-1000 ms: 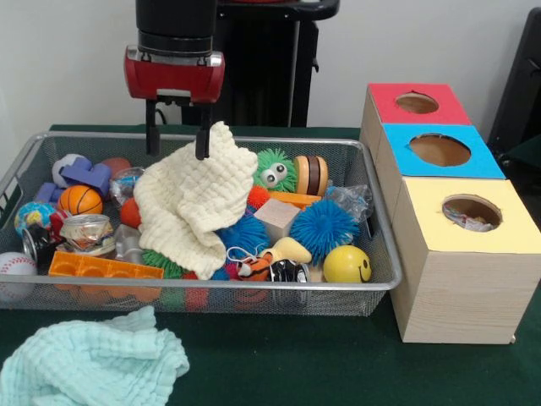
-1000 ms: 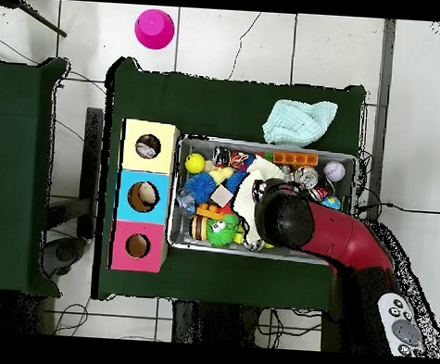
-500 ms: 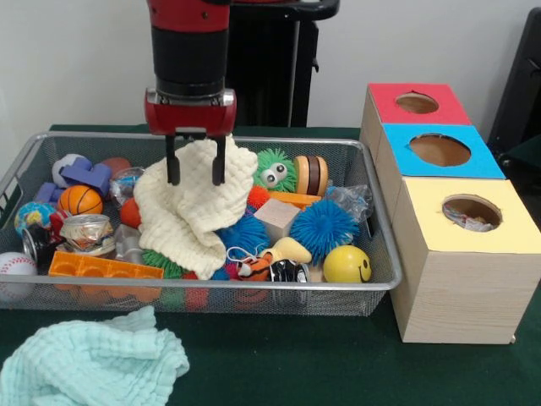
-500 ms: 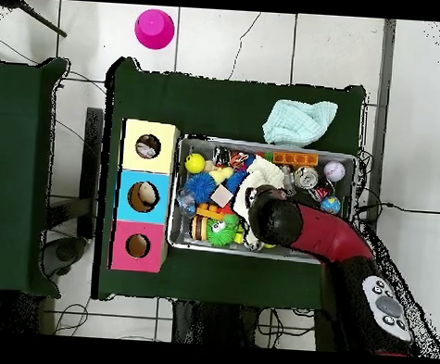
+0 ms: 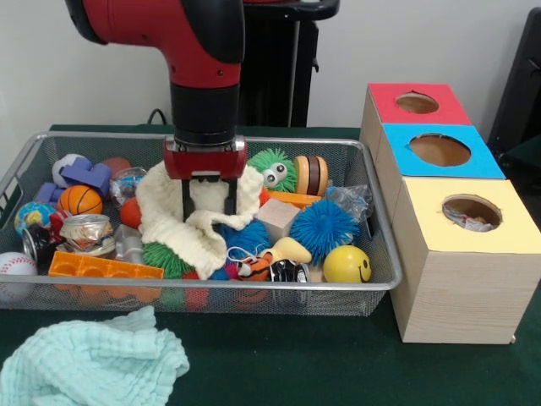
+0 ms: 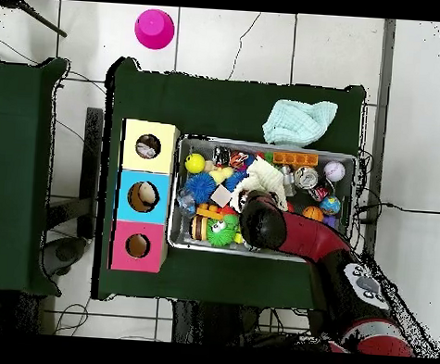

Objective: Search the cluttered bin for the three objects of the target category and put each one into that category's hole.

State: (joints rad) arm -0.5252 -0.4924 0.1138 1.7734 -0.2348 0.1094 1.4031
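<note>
A cream knitted cloth (image 5: 173,220) lies heaped over the toys in the middle of the wire bin (image 5: 254,286). My gripper (image 5: 209,210) has come straight down into it. It is open, with a fold of the cloth between the black fingers (image 5: 186,201). Around the cloth lie a green fuzzy toy with eyes (image 5: 272,169), a blue spiky ball (image 5: 323,227), a yellow smiley ball (image 5: 347,264), a small basketball (image 5: 80,200) and a wooden block (image 5: 277,216). In the overhead view the arm (image 6: 267,225) hides the gripper, and the cloth (image 6: 266,176) shows beyond it.
Right of the bin stand three boxes with holes, topped red (image 5: 444,106), blue (image 5: 482,161) and yellow (image 5: 507,228). The yellow hole holds something. A mint cloth (image 5: 89,359) lies on the green table in front. An orange brick (image 5: 101,269) and a can (image 5: 86,230) fill the bin's left.
The arm has shifted to the right in the front view and come down. The fingers now sit in the cream cloth, which has been pressed lower and flatter.
</note>
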